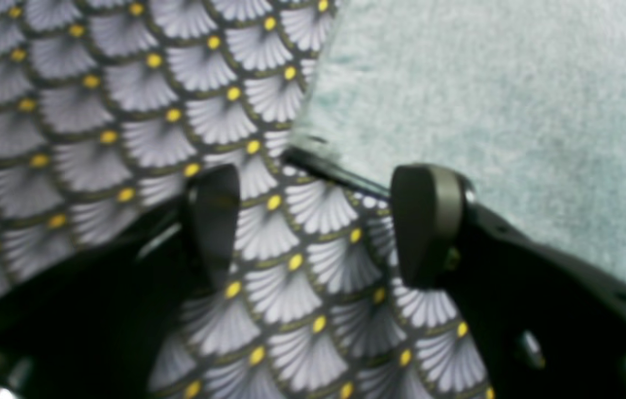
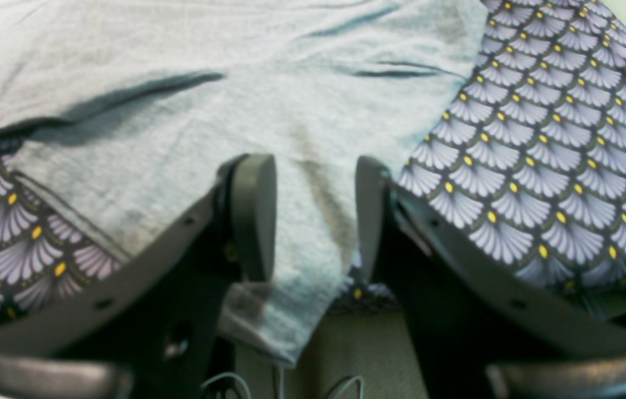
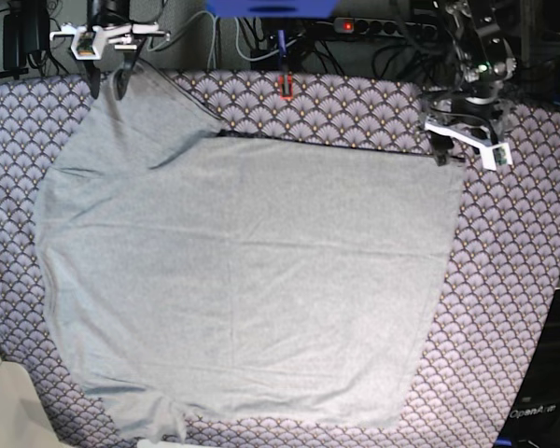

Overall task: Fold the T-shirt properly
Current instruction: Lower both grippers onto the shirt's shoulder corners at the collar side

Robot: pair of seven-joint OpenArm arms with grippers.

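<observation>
Currently, scene: the T-shirt lies spread over the patterned cloth that covers the worktop.
T-shirt position: it fills most of the worktop; the body is flat, with one corner drawn toward the far edge on the base view's left.
T-shirt edges: the far edge runs nearly straight across; the edge on the base view's right slants toward the near side; the near hem lies close to the worktop's near edge, with a small bunched fold at the near corner on the left.
Left hand: fingers apart, nothing between them; patterned cloth shows below the gap, and the shirt's corner edge lies just beside one finger.
Right hand: fingers part-way apart, nothing between them; the grey fabric lies well below.
Open room: a wide band of bare patterned cloth on the base view's right; a narrow band on its left and near sides.
Far side: cables and clamps crowd the space behind the worktop.
</observation>
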